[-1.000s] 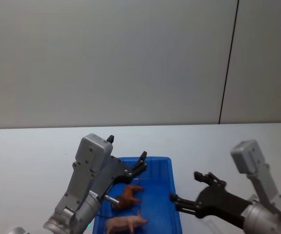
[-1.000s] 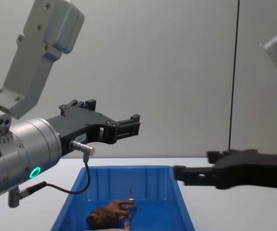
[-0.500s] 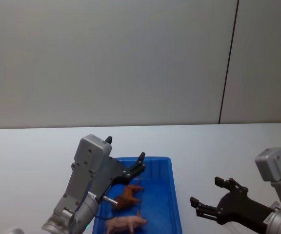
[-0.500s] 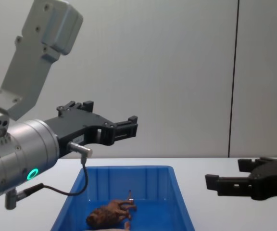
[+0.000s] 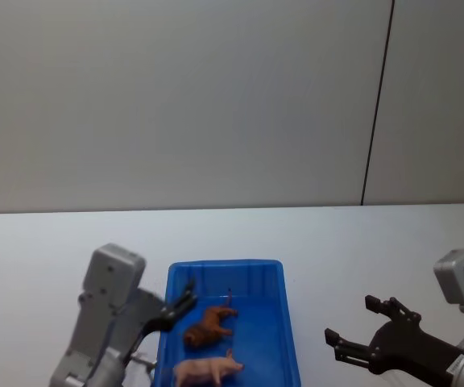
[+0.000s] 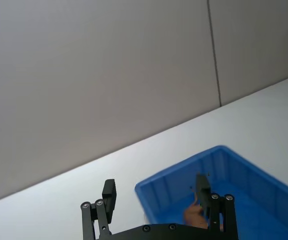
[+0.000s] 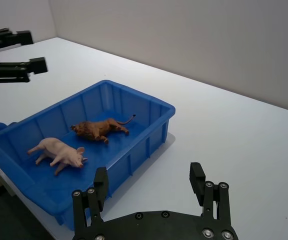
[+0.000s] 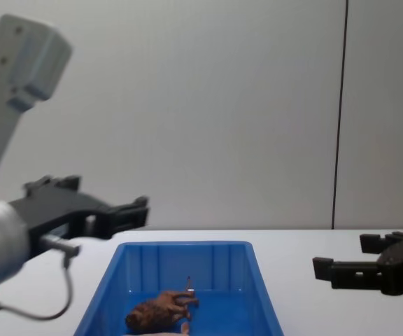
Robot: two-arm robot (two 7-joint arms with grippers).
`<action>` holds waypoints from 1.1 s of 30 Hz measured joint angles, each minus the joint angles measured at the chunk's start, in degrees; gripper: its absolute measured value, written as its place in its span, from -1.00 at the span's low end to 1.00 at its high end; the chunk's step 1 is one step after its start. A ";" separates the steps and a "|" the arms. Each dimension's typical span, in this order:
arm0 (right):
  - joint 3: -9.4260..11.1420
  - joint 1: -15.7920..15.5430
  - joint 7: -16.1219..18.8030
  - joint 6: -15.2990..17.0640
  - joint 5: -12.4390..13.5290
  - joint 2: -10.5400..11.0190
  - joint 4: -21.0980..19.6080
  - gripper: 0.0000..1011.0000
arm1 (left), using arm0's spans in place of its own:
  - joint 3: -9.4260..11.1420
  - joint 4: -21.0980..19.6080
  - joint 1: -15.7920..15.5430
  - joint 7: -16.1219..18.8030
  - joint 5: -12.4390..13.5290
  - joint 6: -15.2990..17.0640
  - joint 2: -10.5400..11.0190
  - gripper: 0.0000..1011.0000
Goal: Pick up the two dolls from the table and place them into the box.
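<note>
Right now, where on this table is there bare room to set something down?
The white table is bare beyond the blue bin up to the wall, and between it and the right gripper. Inside the bin is crowded: toy lion and toy pig.

The left pincer (image 8: pixel 140 211) and the right pincer (image 5: pixel 353 320) hover low on their own sides, each spread wide apart.

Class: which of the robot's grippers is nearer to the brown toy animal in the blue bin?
Left. The left gripper hangs open by the bin's left rim, close beside the brown toy. The right gripper is open over the table, right of the bin.
</note>
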 joint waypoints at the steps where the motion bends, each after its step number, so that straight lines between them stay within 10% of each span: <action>1: 0.02 -0.02 -0.01 -0.01 0.02 0.03 -0.02 0.98 | -0.14 -0.40 0.49 0.45 -0.35 0.19 0.39 0.98; 17: 0.21 -0.31 -0.09 -0.18 0.23 0.44 -0.14 0.98 | -2.79 -5.47 9.59 6.14 -7.54 1.88 8.18 0.98; 33: 0.28 -0.40 -0.08 -0.24 0.31 0.53 -0.16 0.98 | -3.48 -2.28 12.70 3.50 -11.01 -0.33 9.56 0.98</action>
